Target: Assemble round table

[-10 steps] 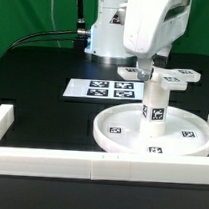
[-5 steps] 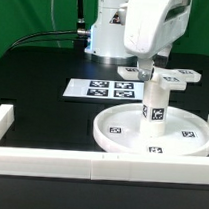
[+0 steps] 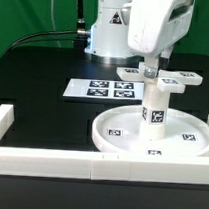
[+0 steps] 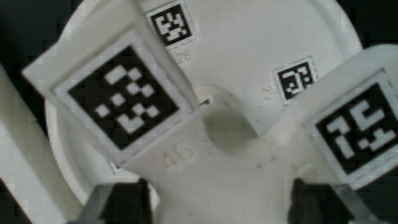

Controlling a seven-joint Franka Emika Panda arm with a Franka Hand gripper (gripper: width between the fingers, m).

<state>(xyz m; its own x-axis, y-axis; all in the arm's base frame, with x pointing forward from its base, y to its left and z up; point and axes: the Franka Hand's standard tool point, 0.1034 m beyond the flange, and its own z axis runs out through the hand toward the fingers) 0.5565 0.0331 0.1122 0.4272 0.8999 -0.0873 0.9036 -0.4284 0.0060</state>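
The large rimmed disc (image 3: 121, 134) lies at the exterior view's right, by the front wall bar. The thick short cylinder (image 3: 153, 106) stands upright on its centre hub. The flat cross-shaped piece (image 3: 174, 79) sits on top of the cylinder. My gripper (image 3: 151, 67) comes straight down on it and is closing on the cross-shaped piece. In the wrist view the cross-shaped piece (image 4: 214, 140) fills the frame with two tagged arms. My gripper (image 4: 222, 200) has its dark fingers (image 4: 121, 200) on either side of the cross's middle. The disc (image 4: 267, 35) shows behind it.
The marker board (image 3: 98, 89) lies flat to the exterior view's left of the disc. A long white wall bar (image 3: 49, 166) runs along the front, and a short one (image 3: 1, 121) stands at the left. The robot base (image 3: 107, 38) stands behind.
My gripper and the cross-shaped piece have shifted slightly toward the exterior view's right, and the cross has turned a little on top of the cylinder. The disc and cylinder have shifted slightly toward the front.
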